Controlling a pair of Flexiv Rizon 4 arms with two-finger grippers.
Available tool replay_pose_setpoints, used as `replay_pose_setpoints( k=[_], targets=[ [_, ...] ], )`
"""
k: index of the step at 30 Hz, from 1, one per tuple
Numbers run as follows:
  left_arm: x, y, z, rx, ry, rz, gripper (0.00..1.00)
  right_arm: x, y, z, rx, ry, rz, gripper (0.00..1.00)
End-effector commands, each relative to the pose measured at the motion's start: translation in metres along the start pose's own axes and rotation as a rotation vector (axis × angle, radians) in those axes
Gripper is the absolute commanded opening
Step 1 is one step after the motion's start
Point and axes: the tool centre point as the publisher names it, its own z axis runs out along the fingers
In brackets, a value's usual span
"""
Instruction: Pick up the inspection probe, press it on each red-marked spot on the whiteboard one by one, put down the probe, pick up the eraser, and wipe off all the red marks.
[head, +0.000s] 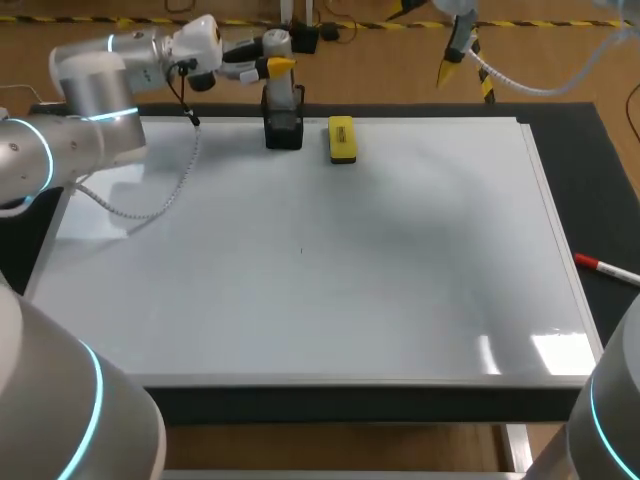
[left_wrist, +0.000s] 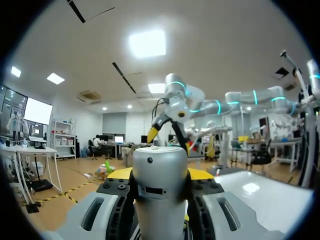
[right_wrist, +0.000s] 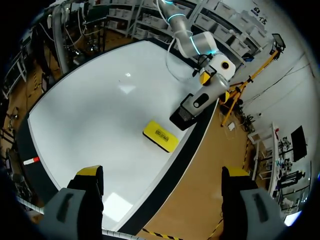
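Probe (left_wrist: 160, 200) stands upright in our left gripper (left_wrist: 160, 175). Both fingers press against its silver barrel from 2 sides, so the left gripper is clamped on it. From above, our left arm (head: 95, 95) comes in from the left corner. Its forearm lies level along the far edge of the whiteboard (head: 300, 300), and the wrist is turned sideways so the fingers meet the probe horizontally. The probe's black base (head: 284, 132) rests on the whiteboard, close to the far edge and a little left of the middle.

Just beside the base, on its right and not touching it, lies the yellow eraser (head: 341, 139), flat on the board with its long side running away from us.

Our right gripper (right_wrist: 162, 172) hangs high beyond the far edge, well apart from the probe and eraser. Its 2 fingers are spread wide with nothing between them.

From the probe, the white surface stretches toward us and to both sides, bounded by a thin frame. The dark table (head: 610, 180) shows around it. A red-capped marker (head: 600, 265) lies on that dark strip just past the board's right edge.
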Motion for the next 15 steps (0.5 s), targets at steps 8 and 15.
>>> replay_pose_setpoints(
  k=[8,15],
  targets=[
    [-0.0095,0.0148,-0.0013,0.015,0.024,-0.021,0.0,-0.0001,0.0002,-0.0012,0.004,0.004,-0.001,1.0],
    [-0.0086,0.0171,-0.0012,0.01,0.015,-0.025,0.0,-0.0001,0.0002,-0.0012,0.004,0.004,-0.001,1.0]
  ],
)
